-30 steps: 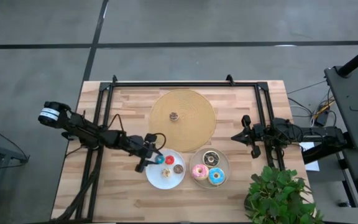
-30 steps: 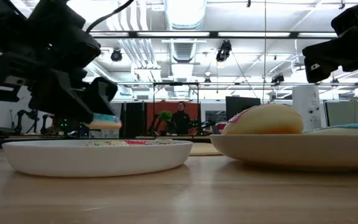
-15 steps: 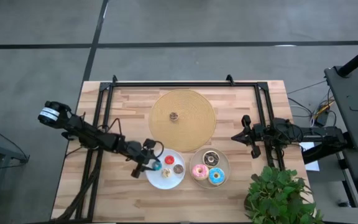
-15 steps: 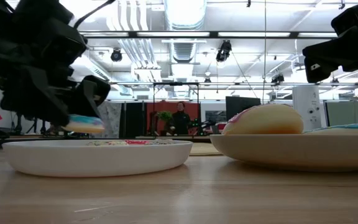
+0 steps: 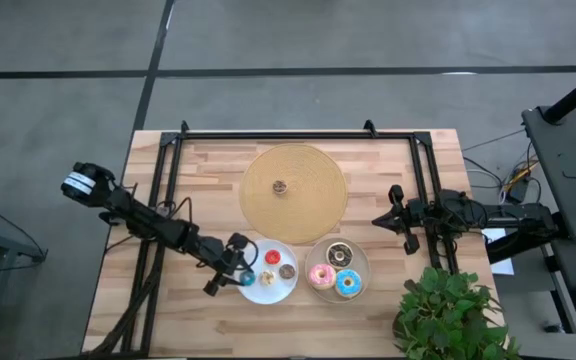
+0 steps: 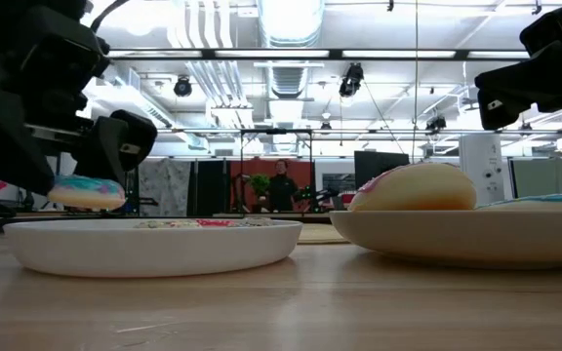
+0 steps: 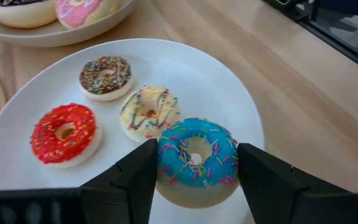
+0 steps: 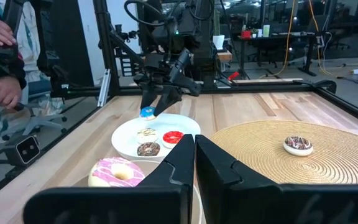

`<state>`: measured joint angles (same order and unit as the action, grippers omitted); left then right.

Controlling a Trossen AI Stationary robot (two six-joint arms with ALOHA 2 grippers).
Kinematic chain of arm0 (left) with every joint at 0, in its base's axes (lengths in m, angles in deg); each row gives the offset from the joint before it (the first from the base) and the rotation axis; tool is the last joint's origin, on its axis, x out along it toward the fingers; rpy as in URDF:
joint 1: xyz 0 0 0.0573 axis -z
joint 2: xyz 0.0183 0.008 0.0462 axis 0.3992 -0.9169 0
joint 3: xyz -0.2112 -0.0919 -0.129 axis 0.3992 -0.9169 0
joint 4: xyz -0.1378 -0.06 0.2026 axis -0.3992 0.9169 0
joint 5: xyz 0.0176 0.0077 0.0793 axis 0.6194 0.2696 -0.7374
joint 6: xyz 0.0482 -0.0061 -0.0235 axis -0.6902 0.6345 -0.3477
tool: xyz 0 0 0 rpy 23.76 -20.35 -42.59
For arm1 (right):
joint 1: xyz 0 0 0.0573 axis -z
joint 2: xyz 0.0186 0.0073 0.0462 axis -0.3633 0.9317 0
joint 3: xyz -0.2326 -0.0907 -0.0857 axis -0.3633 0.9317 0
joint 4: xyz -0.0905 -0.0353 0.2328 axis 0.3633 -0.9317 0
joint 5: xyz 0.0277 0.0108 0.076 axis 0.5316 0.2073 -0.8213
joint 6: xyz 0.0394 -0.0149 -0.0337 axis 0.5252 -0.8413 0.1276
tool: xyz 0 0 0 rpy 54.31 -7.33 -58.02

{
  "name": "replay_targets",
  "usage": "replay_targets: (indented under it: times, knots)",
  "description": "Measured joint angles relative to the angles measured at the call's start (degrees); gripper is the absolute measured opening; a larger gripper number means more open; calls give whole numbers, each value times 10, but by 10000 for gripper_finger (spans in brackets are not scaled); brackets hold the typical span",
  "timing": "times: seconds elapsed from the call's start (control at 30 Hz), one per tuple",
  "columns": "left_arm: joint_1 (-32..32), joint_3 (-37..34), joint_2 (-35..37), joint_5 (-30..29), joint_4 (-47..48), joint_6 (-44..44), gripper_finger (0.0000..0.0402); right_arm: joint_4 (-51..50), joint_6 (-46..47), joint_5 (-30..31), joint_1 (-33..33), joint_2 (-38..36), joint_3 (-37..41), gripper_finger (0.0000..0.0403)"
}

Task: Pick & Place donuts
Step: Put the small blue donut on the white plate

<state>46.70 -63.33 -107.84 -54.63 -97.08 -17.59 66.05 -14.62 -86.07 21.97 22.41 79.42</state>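
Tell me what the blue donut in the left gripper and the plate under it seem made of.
Blue donut: probably matte moulded plastic or foam, judging by its uniform pale base and painted-looking sprinkles. White plate: smooth, slightly glossy, ceramic or melamine; can't tell which.
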Motion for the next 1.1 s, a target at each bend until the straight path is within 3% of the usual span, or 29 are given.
replay_targets:
  times: [1.1]
  knots:
    - [7, 1, -26, -8, -16, 0, 186, 0, 0, 0, 0, 0, 0, 8]
